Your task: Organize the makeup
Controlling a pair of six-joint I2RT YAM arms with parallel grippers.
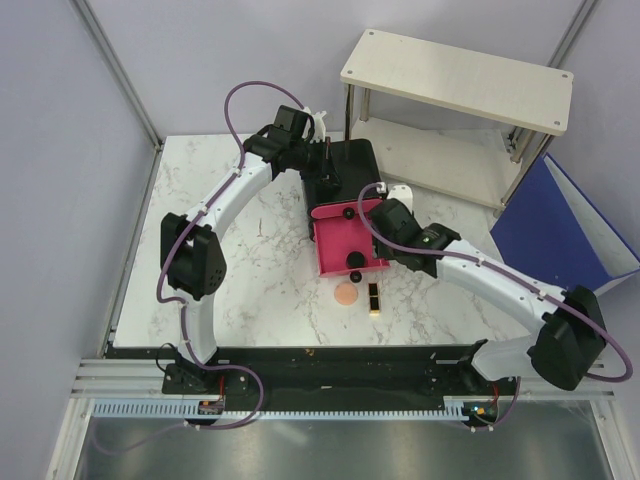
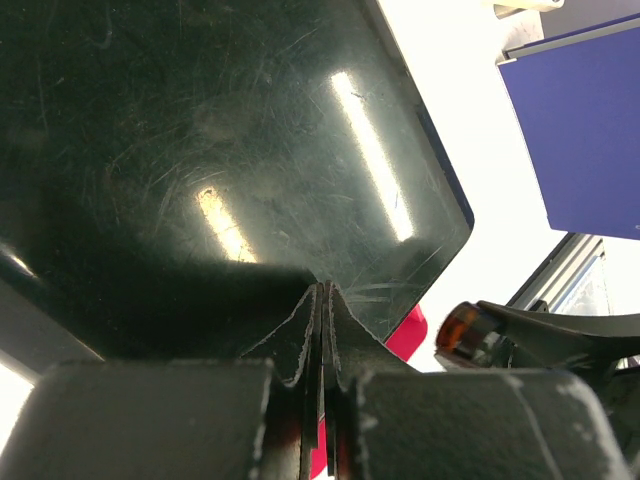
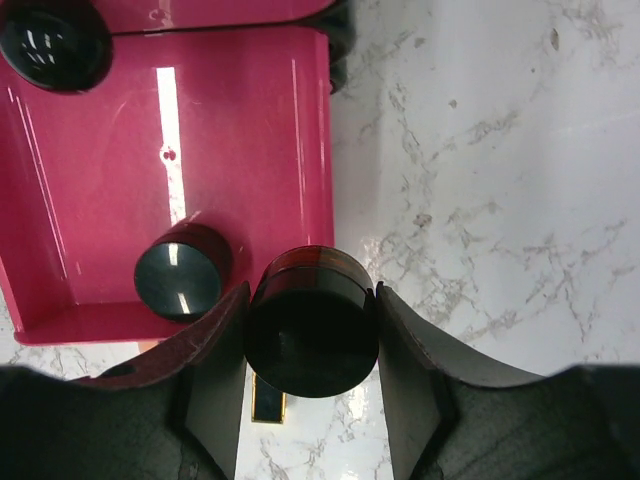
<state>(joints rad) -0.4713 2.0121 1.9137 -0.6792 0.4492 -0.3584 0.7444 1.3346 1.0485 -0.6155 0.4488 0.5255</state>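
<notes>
Robot lab cell: grey partition walls (image 1: 60, 150), alu rail (image 1: 120, 380), marble-look table (image 1: 260, 250).

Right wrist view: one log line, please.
right gripper shut on black jar | at pink drawer corner | second jar inside | left gripper shut

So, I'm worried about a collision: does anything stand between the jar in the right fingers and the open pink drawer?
Partly. A second black jar sits in the pink drawer, about midway along the front edge. The rest of the drawer floor looks bare.
</notes>
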